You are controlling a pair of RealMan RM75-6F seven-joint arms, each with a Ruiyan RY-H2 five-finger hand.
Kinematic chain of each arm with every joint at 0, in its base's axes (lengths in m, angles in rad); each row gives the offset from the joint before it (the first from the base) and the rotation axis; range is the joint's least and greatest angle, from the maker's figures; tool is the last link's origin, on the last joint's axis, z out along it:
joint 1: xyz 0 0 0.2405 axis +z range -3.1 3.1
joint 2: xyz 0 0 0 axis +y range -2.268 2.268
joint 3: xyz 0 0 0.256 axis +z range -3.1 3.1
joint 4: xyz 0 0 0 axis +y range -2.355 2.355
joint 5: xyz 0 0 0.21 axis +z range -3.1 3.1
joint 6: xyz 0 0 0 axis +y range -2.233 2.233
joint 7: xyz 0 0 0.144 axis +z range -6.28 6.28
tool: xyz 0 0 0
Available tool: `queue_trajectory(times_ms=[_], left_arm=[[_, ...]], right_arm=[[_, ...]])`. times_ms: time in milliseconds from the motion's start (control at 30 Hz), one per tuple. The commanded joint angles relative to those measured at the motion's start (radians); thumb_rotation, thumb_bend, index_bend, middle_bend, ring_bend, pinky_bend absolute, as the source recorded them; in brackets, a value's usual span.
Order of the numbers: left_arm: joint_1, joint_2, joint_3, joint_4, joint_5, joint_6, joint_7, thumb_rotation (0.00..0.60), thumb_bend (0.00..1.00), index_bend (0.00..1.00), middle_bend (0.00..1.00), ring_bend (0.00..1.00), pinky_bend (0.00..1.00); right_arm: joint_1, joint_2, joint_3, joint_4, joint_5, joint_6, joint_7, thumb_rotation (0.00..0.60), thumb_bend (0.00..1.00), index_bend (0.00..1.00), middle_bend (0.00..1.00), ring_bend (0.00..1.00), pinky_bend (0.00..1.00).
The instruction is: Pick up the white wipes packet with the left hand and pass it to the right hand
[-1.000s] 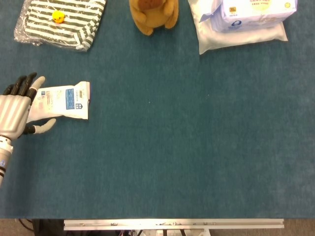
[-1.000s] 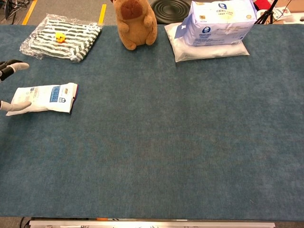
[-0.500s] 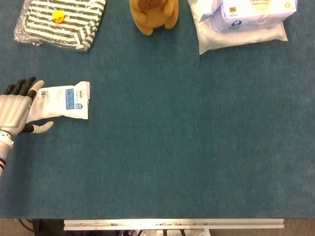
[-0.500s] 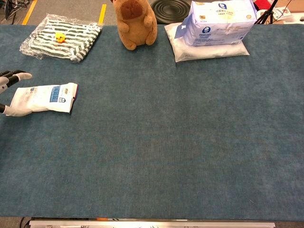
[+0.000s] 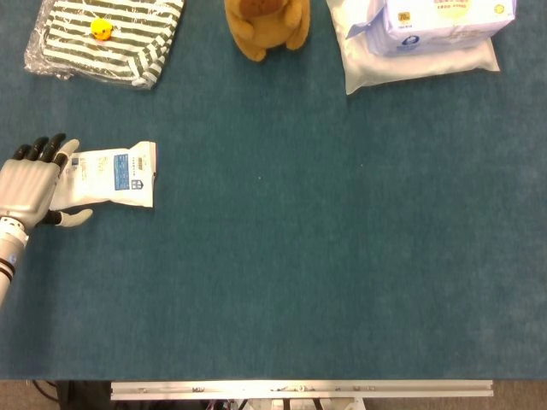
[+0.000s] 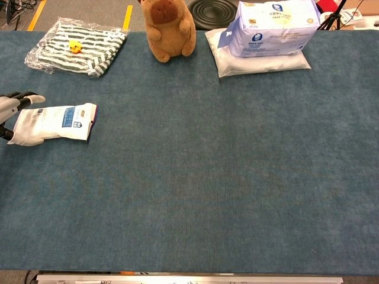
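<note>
The white wipes packet (image 5: 111,175) (image 6: 56,121), with a blue label, lies flat on the blue table at the far left. My left hand (image 5: 30,186) (image 6: 9,112) sits at the packet's left end. Its dark-tipped fingers reach past the far edge and its thumb lies along the near edge. The fingers are still apart and the packet rests on the table, not lifted. Most of the hand is cut off by the left border in the chest view. My right hand shows in neither view.
A striped cloth in a clear bag (image 5: 107,34) (image 6: 77,50) lies at the back left. A brown plush toy (image 5: 267,26) (image 6: 170,29) stands at the back centre. A large wipes pack (image 5: 444,17) (image 6: 272,26) on a white bag sits at the back right.
My left hand's fingers and thumb are still apart around the packet's left end. The packet has not moved.
</note>
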Motion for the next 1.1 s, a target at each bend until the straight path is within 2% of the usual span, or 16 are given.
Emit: queue_trajectory(times_ms=[33,367,533,867,967,1100], left_arm=[[-0.003,-0.003,0.006,0.01,-0.013,-0.007,0.009,0.342,0.16,0.0,0.0,0.0,0.12],[0.0,-0.009,0.01,0.029,-0.032,0.005,-0.002,0.355,0.16,0.0,0.0,0.0,0.13],[0.0,-0.021,0.012,0.048,-0.03,0.008,-0.015,0.407,0.16,0.0,0.0,0.0,0.13],[-0.01,-0.041,0.009,0.079,-0.035,-0.003,-0.035,0.43,0.16,0.0,0.0,0.0,0.15],[-0.009,-0.046,0.008,0.082,-0.024,0.005,-0.049,0.462,0.16,0.04,0.02,0.02,0.17],[-0.007,-0.048,0.006,0.086,-0.012,0.014,-0.066,0.482,0.16,0.11,0.09,0.07,0.2]], right_arm=[[0.0,0.0,-0.001,0.001,0.0,-0.001,0.002,0.6,0.13,0.33,0.26,0.16,0.32],[0.002,-0.008,-0.003,0.007,-0.002,-0.008,0.007,0.6,0.13,0.33,0.26,0.16,0.32],[0.003,-0.009,-0.003,0.007,-0.001,-0.01,0.007,0.6,0.13,0.33,0.26,0.16,0.32],[0.003,-0.013,-0.006,0.014,0.003,-0.017,0.009,0.6,0.13,0.33,0.26,0.16,0.32],[0.003,-0.015,-0.006,0.016,0.004,-0.019,0.01,0.6,0.13,0.33,0.26,0.16,0.32],[0.003,-0.017,-0.007,0.018,0.004,-0.021,0.011,0.6,0.13,0.33,0.26,0.16,0.32]])
